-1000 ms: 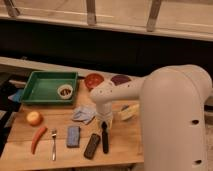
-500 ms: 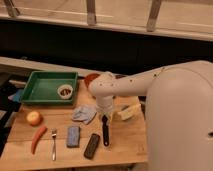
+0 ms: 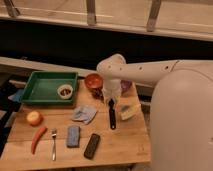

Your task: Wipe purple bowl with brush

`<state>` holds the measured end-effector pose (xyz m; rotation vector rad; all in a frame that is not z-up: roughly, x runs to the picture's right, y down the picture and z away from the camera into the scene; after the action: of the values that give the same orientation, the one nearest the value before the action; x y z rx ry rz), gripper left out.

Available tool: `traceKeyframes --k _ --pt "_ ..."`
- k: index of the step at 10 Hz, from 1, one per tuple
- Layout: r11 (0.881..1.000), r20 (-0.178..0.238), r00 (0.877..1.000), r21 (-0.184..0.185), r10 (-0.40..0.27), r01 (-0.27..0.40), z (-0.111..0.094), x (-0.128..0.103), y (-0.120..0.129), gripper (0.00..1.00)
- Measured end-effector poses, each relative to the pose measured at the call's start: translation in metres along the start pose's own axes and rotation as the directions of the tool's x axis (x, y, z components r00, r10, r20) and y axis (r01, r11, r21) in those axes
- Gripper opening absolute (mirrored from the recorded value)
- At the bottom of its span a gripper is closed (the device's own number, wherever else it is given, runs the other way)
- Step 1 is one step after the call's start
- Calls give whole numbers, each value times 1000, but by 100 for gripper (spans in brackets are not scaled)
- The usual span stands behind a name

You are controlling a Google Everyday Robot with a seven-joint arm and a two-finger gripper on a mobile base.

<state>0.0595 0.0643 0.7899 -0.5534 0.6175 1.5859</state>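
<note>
A: Where is the purple bowl [image 3: 126, 86]?

B: At the back of the wooden table [image 3: 125, 145], just right of the orange-red bowl [image 3: 93, 81]. Only a dull purple sliver of its rim shows, because the white arm [image 3: 145, 72] crosses in front of it.

A: And the brush [image 3: 112, 118]?

B: It is slim and black, and hangs in the air from the gripper, between a crumpled grey cloth [image 3: 84, 114] and a pale yellow lump [image 3: 129, 111]. Its far end runs up under the gripper [image 3: 111, 102].

A: Does the gripper have hold of it?

B: Yes. It hangs right over the handle's top, pointing down, and is closed on it.

A: What else is on the table?

B: A green tray [image 3: 35, 95] on the left with a small white dish [image 3: 64, 91] in it. Toward the front are a round yellowish fruit [image 3: 34, 118], an orange-red chili [image 3: 37, 139], a fork [image 3: 53, 144], a blue sponge [image 3: 73, 136] and a flat black block [image 3: 92, 145].

A: And the room?

B: It is dim, with a dark wall [image 3: 60, 47] behind the table and railing posts [image 3: 90, 11] above it. The robot's white body [image 3: 182, 125] fills the right side.
</note>
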Motion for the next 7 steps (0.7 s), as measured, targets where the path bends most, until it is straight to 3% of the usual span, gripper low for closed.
traceKeyframes --k 3,5,7 --pt "995 9 997 -76 -71 71 -28 -54 -36 13" --pt "988 14 992 -86 -127 128 -54 -69 -51 13" --pt "973 4 977 -89 -212 211 -70 -70 -55 13"
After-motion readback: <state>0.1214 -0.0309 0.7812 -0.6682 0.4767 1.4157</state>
